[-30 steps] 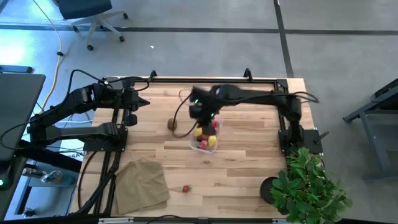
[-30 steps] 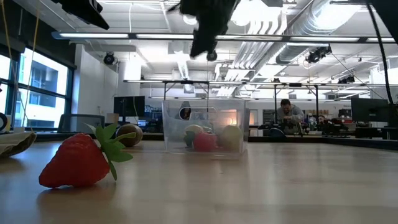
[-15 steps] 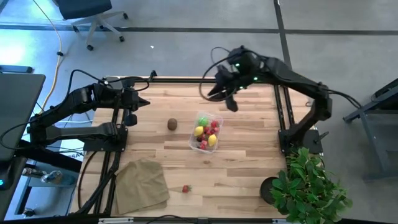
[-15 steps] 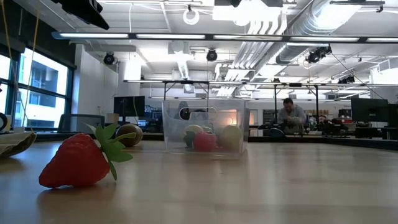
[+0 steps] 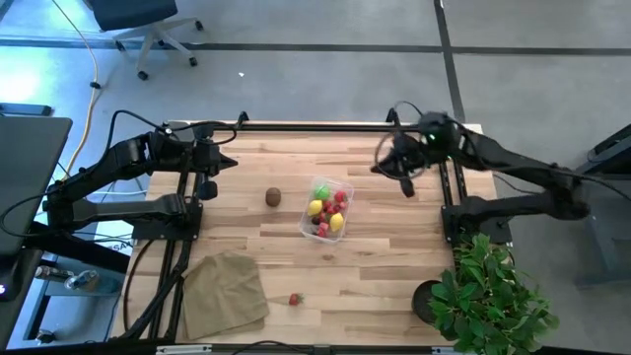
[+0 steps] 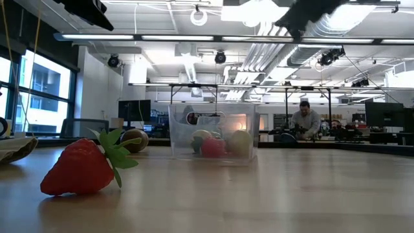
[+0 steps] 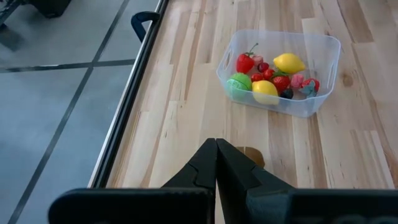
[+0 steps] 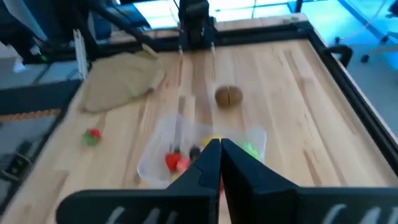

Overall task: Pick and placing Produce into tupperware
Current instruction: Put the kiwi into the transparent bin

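The clear tupperware (image 5: 346, 188) stands mid-table holding yellow lemons, a green ball and red berries; the left wrist view shows its rim (image 7: 283, 34), the low view its wall (image 6: 183, 129). A brown kiwi (image 5: 273, 197) lies on the table to its left. A red strawberry (image 5: 294, 299) lies near the near edge, close in the low view (image 6: 81, 167). My left gripper (image 5: 229, 163) hovers shut by the table's far left. My right gripper (image 5: 383, 168) hangs shut and empty, high above the table to the right of the tub.
A tan cloth (image 5: 225, 291) lies at the near left corner. A leafy potted plant (image 5: 488, 296) stands at the near right corner. A black rail (image 5: 335, 125) runs along the far edge. Bare wood lies between tub and strawberry. A person (image 6: 306, 122) is in the room beyond.
My right gripper has risen from just above the tub, swung toward the far edge, then drawn back toward the table's right side, leaving the tub uncovered. The tub and the fruits have stayed in place.
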{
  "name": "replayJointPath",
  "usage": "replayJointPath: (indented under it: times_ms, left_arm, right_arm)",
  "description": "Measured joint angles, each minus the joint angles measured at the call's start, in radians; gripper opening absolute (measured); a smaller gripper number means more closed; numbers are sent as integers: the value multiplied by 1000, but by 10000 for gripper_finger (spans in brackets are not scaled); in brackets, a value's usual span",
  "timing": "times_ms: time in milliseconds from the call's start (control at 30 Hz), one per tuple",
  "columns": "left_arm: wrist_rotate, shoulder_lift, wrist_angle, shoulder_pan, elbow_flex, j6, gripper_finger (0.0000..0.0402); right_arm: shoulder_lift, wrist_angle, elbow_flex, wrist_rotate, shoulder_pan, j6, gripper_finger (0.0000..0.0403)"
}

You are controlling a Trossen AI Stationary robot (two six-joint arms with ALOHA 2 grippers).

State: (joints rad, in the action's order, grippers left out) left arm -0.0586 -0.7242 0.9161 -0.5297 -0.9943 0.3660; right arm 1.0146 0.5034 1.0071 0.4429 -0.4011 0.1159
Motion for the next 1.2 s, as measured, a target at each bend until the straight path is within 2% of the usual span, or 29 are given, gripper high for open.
replayJointPath:
  times_ms: [200, 467, 1200]
  left_arm:
    - [0, 0, 0, 0, 0, 0, 1]
    - [0, 0, 0, 0, 0, 0, 1]
    - [0, 0, 0, 0, 0, 0, 1]
  right_arm:
    - [-162, -54, -203, -42, 4, -19, 4]
    - [-279, -273, -389, -57, 4, -67, 5]
    - [-282, -283, -402, -59, 4, -64, 5]
